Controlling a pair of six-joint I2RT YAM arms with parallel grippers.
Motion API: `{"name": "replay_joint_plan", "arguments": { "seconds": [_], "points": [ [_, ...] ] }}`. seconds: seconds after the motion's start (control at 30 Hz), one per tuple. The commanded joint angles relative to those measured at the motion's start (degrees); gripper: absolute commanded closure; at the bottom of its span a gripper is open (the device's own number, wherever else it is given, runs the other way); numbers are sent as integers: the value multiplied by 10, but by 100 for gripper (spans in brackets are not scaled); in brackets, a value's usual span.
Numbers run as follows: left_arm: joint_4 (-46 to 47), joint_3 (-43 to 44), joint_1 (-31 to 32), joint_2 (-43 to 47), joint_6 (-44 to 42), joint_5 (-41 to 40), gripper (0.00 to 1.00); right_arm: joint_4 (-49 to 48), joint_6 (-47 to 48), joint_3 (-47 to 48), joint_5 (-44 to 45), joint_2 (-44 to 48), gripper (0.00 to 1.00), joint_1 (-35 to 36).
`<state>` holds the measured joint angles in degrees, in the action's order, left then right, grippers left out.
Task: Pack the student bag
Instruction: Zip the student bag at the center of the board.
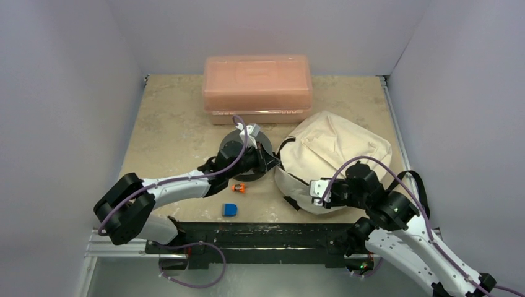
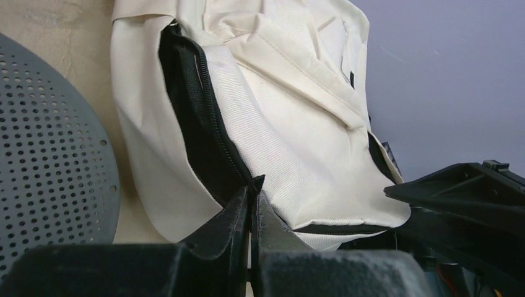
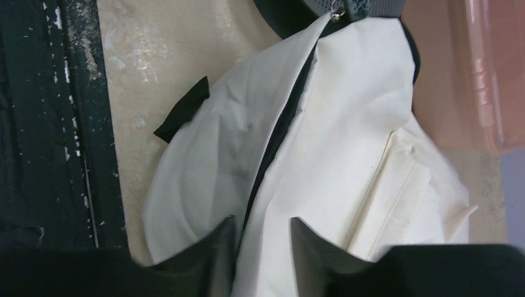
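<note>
The student bag (image 1: 347, 142) is a cream fabric backpack lying at the right of the table. A black zip line (image 2: 204, 124) runs along its parted edge. My left gripper (image 1: 272, 162) is at the bag's left end. Its jaws (image 2: 255, 185) are pressed together on the end of that zip edge, and the fabric (image 3: 347, 124) is drawn up toward it. My right gripper (image 1: 317, 192) sits at the bag's near edge. Its fingers (image 3: 264, 226) stand a little apart, straddling a fold of cream cloth beside the zip line.
A salmon-pink plastic box (image 1: 257, 83) stands at the back, close behind the bag. A grey perforated disc (image 2: 49, 142) lies under the left wrist. A small orange item (image 1: 238, 187) and a blue block (image 1: 229, 210) lie near the black front rail (image 1: 260, 235).
</note>
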<state>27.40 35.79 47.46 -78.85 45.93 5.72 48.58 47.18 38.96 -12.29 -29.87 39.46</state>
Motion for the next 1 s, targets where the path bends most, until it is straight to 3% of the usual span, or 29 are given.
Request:
{"name": "replay_joint_plan", "arguments": {
  "seconds": [0.0, 0.13, 0.33, 0.5, 0.77, 0.83, 0.9, 0.97],
  "points": [
    [31, 48, 6, -14, -23, 48, 100, 30, -6, 16, 25, 6, 49, -3],
    [22, 64, 53, -5, -8, 42, 100, -4, -8, 33, -17, -2, 21, -3],
    [34, 74, 93, -6, 28, 42, 100, -129, -66, 35, -65, -71, 15, -2],
    [32, 77, 94, 1, 28, 33, 100, -185, -118, 53, -95, -147, 22, 0],
    [30, 90, 94, -4, 29, 37, 100, -195, -133, 55, -60, -185, 38, 39],
    [29, 90, 94, -3, 29, 38, 100, -190, -128, 50, -41, -191, 47, 55],
    [20, 91, 94, 4, 18, 27, 100, -168, -114, 51, -22, -199, 63, 70],
    [0, 88, 91, 13, 4, 6, 100, -143, -107, 51, -7, -198, 67, 79]
  ]
}}
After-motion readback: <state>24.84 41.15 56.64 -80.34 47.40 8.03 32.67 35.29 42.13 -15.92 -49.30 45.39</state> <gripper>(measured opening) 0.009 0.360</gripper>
